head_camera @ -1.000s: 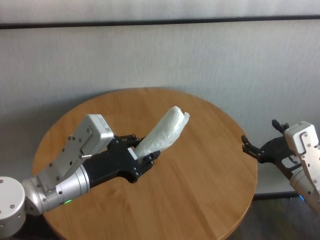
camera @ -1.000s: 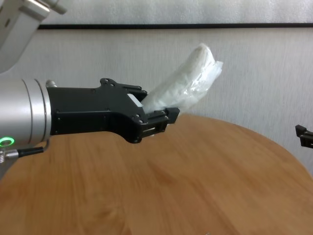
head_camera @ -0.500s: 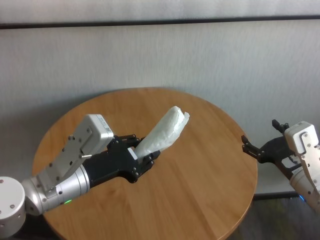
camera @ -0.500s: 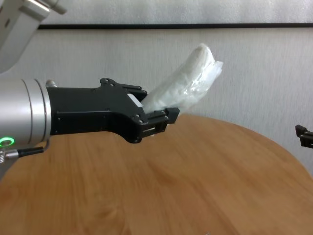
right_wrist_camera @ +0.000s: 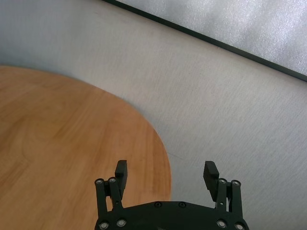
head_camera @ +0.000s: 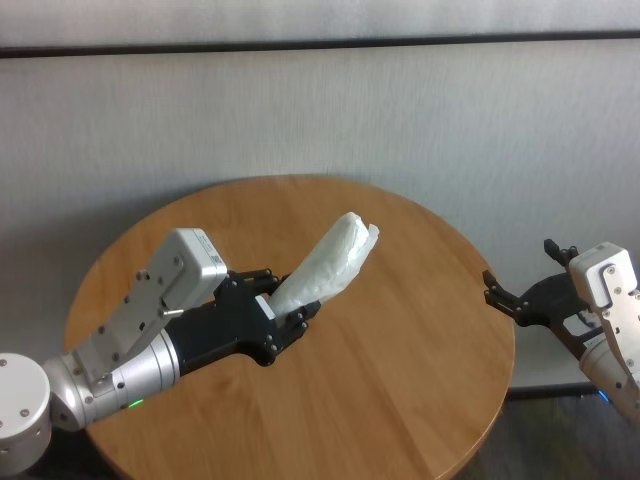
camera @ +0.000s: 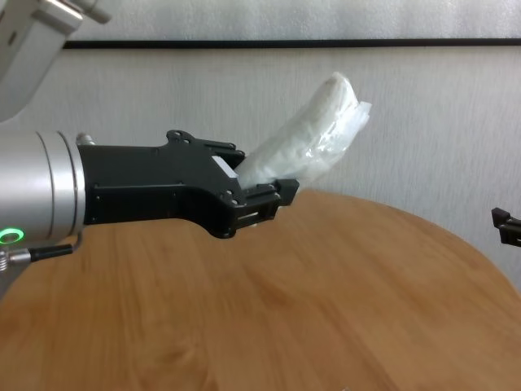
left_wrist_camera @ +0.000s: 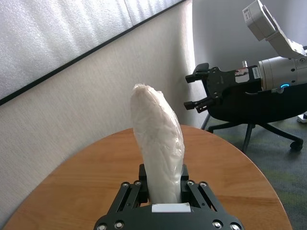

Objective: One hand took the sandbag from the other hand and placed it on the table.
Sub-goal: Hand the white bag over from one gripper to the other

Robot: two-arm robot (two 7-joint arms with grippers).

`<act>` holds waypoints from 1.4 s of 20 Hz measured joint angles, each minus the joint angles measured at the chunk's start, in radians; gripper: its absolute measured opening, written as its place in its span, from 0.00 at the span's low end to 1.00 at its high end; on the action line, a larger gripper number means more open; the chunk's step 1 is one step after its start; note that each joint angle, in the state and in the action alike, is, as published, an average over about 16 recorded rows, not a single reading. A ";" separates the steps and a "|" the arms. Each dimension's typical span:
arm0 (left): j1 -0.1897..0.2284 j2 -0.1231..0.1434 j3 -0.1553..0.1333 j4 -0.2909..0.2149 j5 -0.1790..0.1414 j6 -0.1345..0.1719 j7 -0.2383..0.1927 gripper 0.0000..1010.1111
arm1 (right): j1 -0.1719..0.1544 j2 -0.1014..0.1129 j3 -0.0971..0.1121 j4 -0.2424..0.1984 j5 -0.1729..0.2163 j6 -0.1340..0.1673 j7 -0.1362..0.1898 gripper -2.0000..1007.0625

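Nothing has moved since the earlier frames: both arms and the bag keep the same places. On the left side, the left gripper, the broad black one on a thick silver wrist with a green light, is held above the round wooden table, over its left half. Its two fingers are closed tight on the lower end of the sandbag. The sandbag is a soft white pouch in crinkly clear plastic. It stands out from between the fingers and points up and forward, away from the wrist, tilted toward the right side. Only its lower end is inside the grip; the rest of it is free in the air and does not touch the table. In the chest view the bag is clearly higher than the tabletop, with the pale wall behind it.

On the right side, the right gripper, the slim black one, waits just past the right edge of the table, well apart from the sandbag. Its tips point toward the back wall, angled a little left. Its jaws stand wide apart and hold nothing, as the right wrist view shows, with the table edge lying under and in front of the two fingers. In the left wrist view this gripper is seen beyond the top of the bag.
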 joint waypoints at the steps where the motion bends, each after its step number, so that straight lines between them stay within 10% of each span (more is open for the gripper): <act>1: 0.000 0.000 0.000 0.000 0.000 0.000 0.000 0.37 | 0.000 0.000 0.000 0.000 0.000 0.000 0.000 0.99; 17: 0.000 0.000 0.000 0.000 0.000 0.000 0.000 0.37 | -0.007 -0.004 0.013 -0.003 -0.002 -0.004 0.016 0.99; 28: 0.000 0.000 0.000 0.000 0.000 0.000 0.000 0.37 | -0.035 -0.009 0.065 -0.035 0.046 0.002 0.074 0.99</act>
